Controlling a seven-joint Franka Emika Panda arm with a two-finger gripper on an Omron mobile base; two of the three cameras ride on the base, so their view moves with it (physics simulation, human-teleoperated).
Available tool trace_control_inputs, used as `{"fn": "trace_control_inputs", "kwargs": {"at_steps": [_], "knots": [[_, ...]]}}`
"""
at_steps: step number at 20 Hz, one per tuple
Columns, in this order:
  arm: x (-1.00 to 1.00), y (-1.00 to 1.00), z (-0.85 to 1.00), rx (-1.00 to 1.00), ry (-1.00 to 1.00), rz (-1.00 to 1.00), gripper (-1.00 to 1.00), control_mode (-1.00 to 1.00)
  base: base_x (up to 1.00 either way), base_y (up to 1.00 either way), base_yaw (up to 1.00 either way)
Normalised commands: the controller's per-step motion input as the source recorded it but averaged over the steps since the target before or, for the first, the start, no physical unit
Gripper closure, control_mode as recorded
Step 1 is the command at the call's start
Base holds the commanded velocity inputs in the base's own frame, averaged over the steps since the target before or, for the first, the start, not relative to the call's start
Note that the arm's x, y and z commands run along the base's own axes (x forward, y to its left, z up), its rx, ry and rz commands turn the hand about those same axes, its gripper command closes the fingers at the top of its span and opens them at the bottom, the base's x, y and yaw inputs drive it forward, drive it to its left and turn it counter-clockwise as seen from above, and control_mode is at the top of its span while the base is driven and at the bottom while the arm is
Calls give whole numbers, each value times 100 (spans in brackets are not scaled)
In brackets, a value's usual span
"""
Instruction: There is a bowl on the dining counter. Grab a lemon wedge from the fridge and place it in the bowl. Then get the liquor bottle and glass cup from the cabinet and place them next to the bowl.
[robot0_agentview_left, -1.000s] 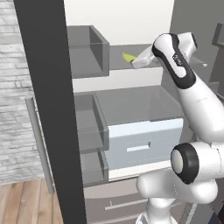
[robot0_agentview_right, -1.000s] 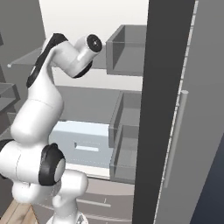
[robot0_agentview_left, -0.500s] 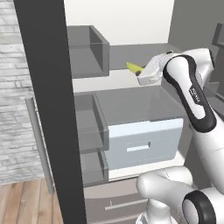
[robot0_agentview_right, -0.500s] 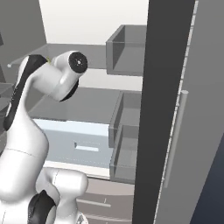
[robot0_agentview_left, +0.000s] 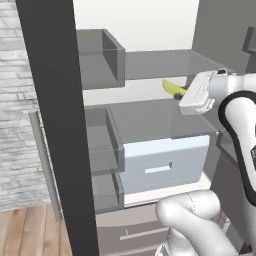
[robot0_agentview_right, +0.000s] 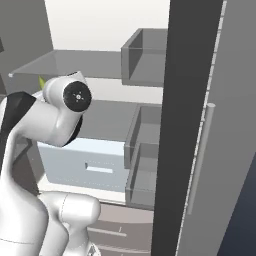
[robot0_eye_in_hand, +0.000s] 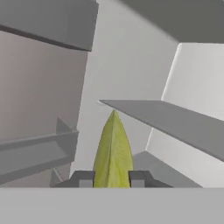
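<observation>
While the fridge (robot0_agentview_left: 150, 75) stands open in front of you, your pincer (robot0_eye_in_hand: 112, 178) is closed down narrow on the lemon wedge (robot0_eye_in_hand: 113, 151), with a dark fingertip pressed against each flat side near its base. That grip across the thin sides makes sense: the wedge tapers to a point away from the hand, so squeezing the broad end gives the pads the most surface and keeps the slice from twisting. From the left base camera you can see the lemon wedge (robot0_agentview_left: 173, 89) poking out to the left of the white hand, held in the air between the upper shelf (robot0_agentview_left: 165, 62) and the shelf below it, touching neither as far as you can tell. The pale drawer (robot0_agentview_left: 165, 162) sits lower down, well under the hand, and the door bins (robot0_agentview_left: 102, 145) hang on the open door (robot0_agentview_left: 55, 125) to the left. From the right base camera the arm's big joint blocks most of the hand, and just a sliver of lemon wedge (robot0_agentview_right: 41, 81) shows at the far left. By my reading you have the fruit secured and the fridge step is nearly done; the bowl, bottle and glass all lie ahead. Mind the shelf edges as you bring the hand out.
</observation>
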Motion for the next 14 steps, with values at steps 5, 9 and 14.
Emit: {"fn": "trace_control_inputs", "kwargs": {"at_steps": [5, 9, 14], "knots": [[-43, -7, 0, 0, -1, 0, 100, 100, -33, 0, 0], [0, 0, 0, 0, 0, 0, 100, 100, -100, 0, 2], [0, 0, 0, 0, 0, 0, 100, 100, -100, 0, 16]]}}
